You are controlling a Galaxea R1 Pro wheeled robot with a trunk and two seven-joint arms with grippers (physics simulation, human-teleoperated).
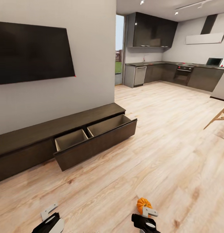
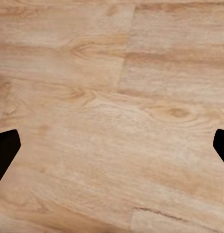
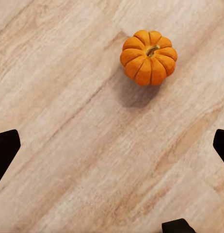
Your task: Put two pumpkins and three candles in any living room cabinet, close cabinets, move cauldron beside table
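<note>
One small orange pumpkin (image 1: 143,203) (image 3: 148,57) sits on the wood floor just ahead of my right gripper (image 1: 146,216) (image 3: 112,150). That gripper is open, and the pumpkin lies beyond its fingertips, not between them. My left gripper (image 1: 49,216) (image 2: 112,150) is open over bare floor. The long low dark-brown cabinet (image 1: 34,136) stands against the wall at left. Its wide drawer (image 1: 95,142) is pulled out, showing two pale beige compartments with nothing visible inside.
A large black TV (image 1: 31,51) hangs on the wall above the cabinet. A grey kitchen (image 1: 176,72) lies at the far back. Slanted wooden legs (image 1: 218,118) enter at the right edge. Wood floor (image 1: 163,136) stretches between me and the cabinet.
</note>
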